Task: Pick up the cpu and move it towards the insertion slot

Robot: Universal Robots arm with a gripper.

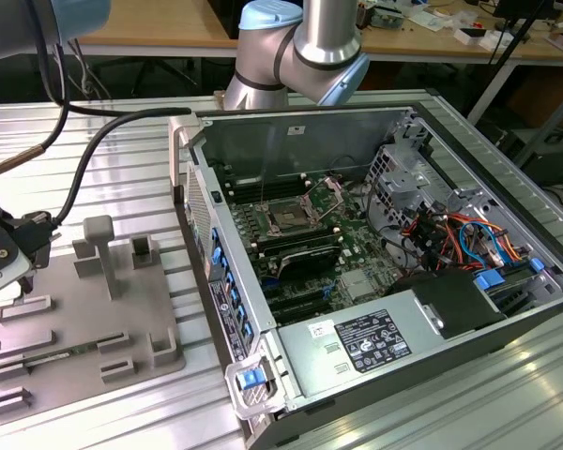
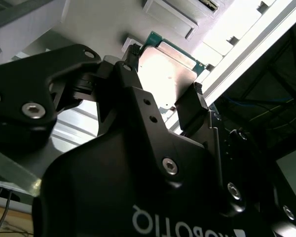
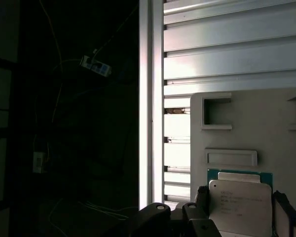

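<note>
In both wrist views the cpu point(image 2: 170, 69) point(image 3: 239, 200), a flat square chip with a silvery top and green edge, sits between my black fingers point(image 2: 190, 106) point(image 3: 201, 197), one on each of two opposite sides. My gripper point(image 2: 163, 79) point(image 3: 241, 205) is shut on the cpu, over the left part of the grey holder plate point(image 3: 246, 123). I cannot tell whether the chip is off the plate. In the exterior view the gripper point(image 1: 2, 267) is at the far left edge, over the grey holder plate point(image 1: 84, 309). The insertion slot point(image 1: 291, 216) lies in the open computer case, its metal bracket point(image 1: 328, 192) raised.
The open computer case point(image 1: 385, 281) takes up the exterior view's right, with a tall side wall point(image 1: 216, 272) between the plate and the motherboard. Grey posts point(image 1: 101, 246) stand on the plate. A black cable point(image 1: 84, 178) hangs from the arm. The ribbed aluminium table edge point(image 3: 151, 98) is close by.
</note>
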